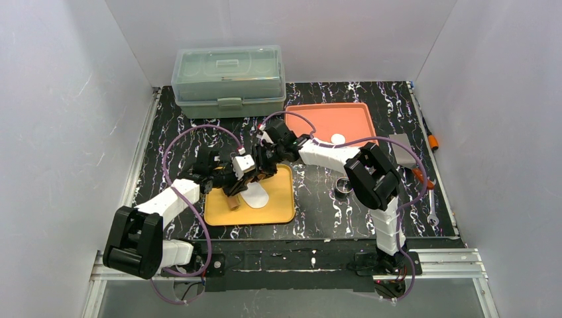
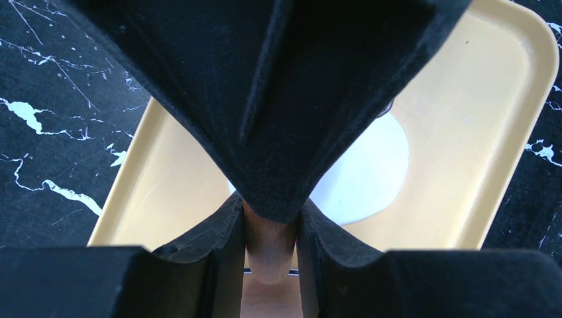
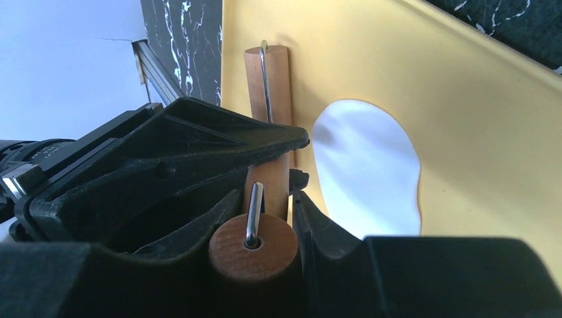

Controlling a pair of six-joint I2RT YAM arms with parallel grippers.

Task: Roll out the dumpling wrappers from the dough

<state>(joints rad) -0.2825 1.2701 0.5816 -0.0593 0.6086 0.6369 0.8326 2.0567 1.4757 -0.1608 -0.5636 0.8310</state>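
One tool: we are seeing a rolling pin (image 3: pixel 268 79) gripped at one end and by its handle over the yellow tray (image 3: pixel 477 132).
Left gripper (image 2: pixel 270 232): we are watching it clamping narrowly on the pin's wooden handle.
Right gripper (image 3: pixel 255 225): it is pinching the pin's round end.
Dough (image 3: pixel 371 165): lying flat and oval, just beside the right gripper's fingers (image 3: pixel 318 225), beyond the left's.
Dumpling wrapper (image 1: pixel 337 139): sitting on the orange tray (image 1: pixel 311 122), well apart from both grippers.

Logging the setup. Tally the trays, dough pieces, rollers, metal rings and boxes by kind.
2 trays: orange tray, yellow tray
2 dough pieces: wrapper, dough
1 roller
1 metal ring
1 box
Total: 7
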